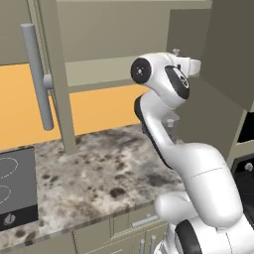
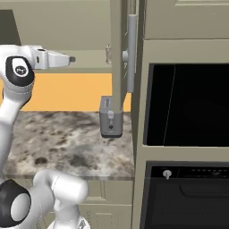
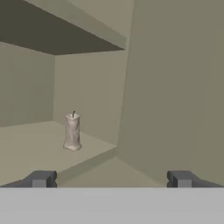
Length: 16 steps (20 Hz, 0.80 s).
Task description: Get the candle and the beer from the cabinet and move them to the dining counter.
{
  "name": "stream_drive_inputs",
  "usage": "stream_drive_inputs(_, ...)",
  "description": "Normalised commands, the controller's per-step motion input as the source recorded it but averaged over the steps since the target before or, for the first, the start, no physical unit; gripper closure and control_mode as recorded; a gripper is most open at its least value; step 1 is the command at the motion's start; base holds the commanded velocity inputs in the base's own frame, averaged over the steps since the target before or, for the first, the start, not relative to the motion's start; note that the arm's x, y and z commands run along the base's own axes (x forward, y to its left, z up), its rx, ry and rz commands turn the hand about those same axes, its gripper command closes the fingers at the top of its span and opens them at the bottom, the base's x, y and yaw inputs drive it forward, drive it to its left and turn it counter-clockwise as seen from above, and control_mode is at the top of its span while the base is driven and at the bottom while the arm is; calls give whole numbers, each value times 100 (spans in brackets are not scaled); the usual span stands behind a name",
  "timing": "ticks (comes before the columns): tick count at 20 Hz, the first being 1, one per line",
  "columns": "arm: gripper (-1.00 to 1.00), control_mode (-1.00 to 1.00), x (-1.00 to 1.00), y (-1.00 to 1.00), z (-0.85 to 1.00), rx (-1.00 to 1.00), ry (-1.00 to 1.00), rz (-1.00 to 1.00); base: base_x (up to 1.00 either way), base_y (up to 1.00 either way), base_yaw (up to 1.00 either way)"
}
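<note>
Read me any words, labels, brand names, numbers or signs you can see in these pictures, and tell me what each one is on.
No readable text anywhere.
The candle in the cabinet: plain, no label.
The cooktop: only ring outlines and a knob, no markings legible.
The oven: dark front, no lettering legible.
The toaster: no lettering legible.

Candle (image 3: 72, 132) showing pale grey, dark wick. Cabinet (image 3: 175, 87) showing grey-beige inside. Wall (image 1: 99, 106) glowing orange. Worktop (image 1: 99, 173) showing speckled grey-brown granite. Arm (image 1: 198, 173) showing white, dark joints.
</note>
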Motion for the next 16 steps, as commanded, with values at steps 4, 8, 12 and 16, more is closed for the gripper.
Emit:
stream_drive_inputs(4,-100,-100,44,38,0,-1,1,-6,0,0,0)
stream_drive_inputs(8,-100,-100,50,17,0,4,1,-5,0,0,0)
stream_drive_inputs(12,-100,-100,41,0,0,10,0,0,0,0,0)
stream_drive_inputs(16,-100,-100,27,0,0,9,0,0,0,0,0)
